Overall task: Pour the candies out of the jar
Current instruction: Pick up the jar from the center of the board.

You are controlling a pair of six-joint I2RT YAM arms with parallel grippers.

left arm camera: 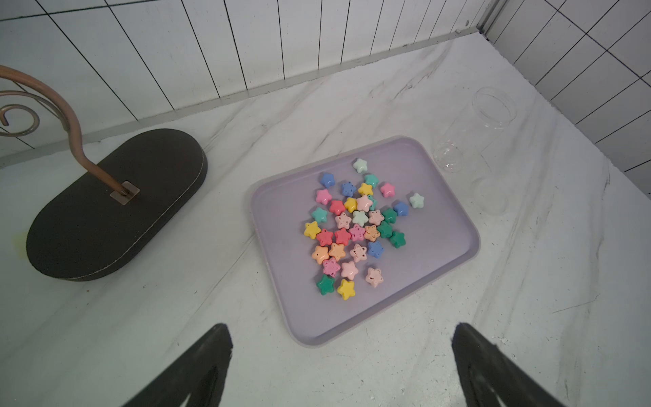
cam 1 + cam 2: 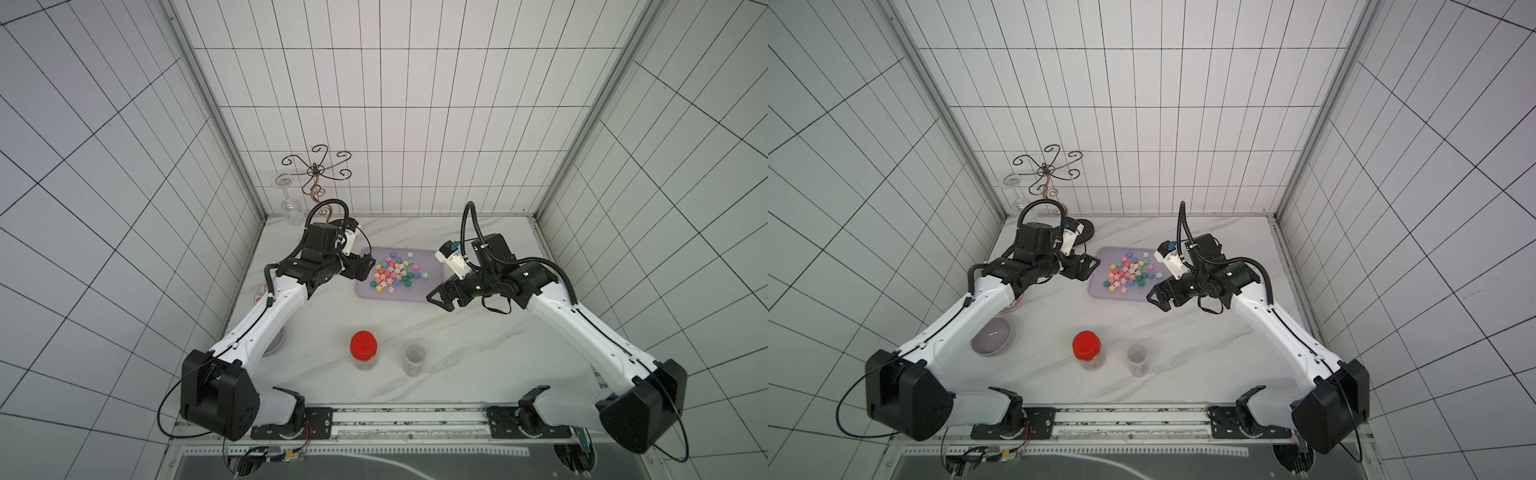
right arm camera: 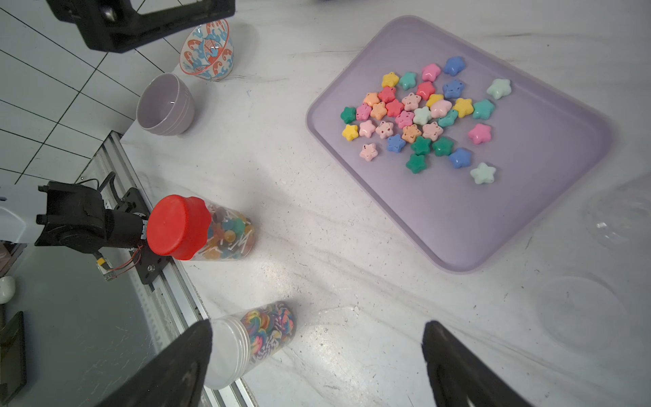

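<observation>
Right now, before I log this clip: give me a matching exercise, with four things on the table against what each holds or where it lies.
Things:
1. star candies
2. red-lidded jar
3. lidless jar near the front edge
4. clear jar beside the tray

States:
A. closed, lollipops inside
B. empty
C. spread on the lavender tray
D. swirl rounds inside

Pairs: 1-C, 2-A, 3-D, 4-B
</observation>
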